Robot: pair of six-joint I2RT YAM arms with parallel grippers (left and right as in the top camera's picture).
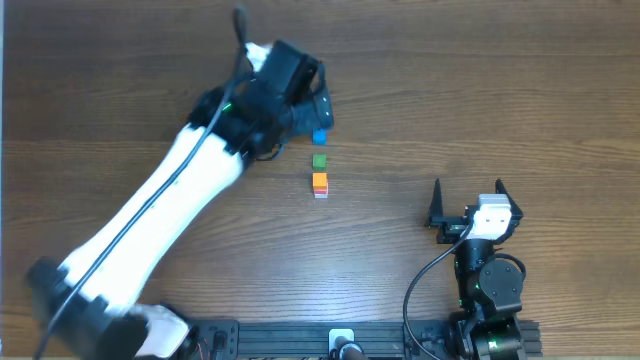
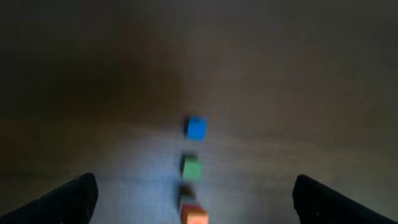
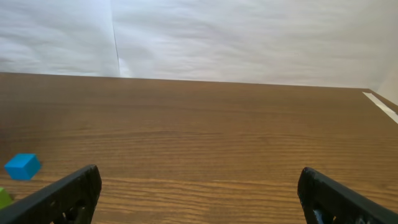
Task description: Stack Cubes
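Note:
Small cubes lie in a line on the wooden table: a blue cube (image 1: pixel 320 136) farthest from the arm bases, a green cube (image 1: pixel 319 160) in the middle, and an orange cube (image 1: pixel 320 181) nearest, stacked on a red and a grey cube. My left gripper (image 1: pixel 321 106) hangs open above the table by the blue cube. Its wrist view looks down on the blue cube (image 2: pixel 196 128), green cube (image 2: pixel 192 167) and orange cube (image 2: pixel 194 215) between its spread fingers (image 2: pixel 74 198). My right gripper (image 1: pixel 468 203) rests open near its base, holding nothing. Its wrist view catches the blue cube (image 3: pixel 23 166) and a sliver of the green cube (image 3: pixel 3 198).
The brown wooden table (image 1: pixel 520 90) stretches bare around the cubes. A white wall (image 3: pixel 249 43) stands behind the table's far edge. The left arm (image 1: pixel 170 200) lies diagonally across the left half of the table.

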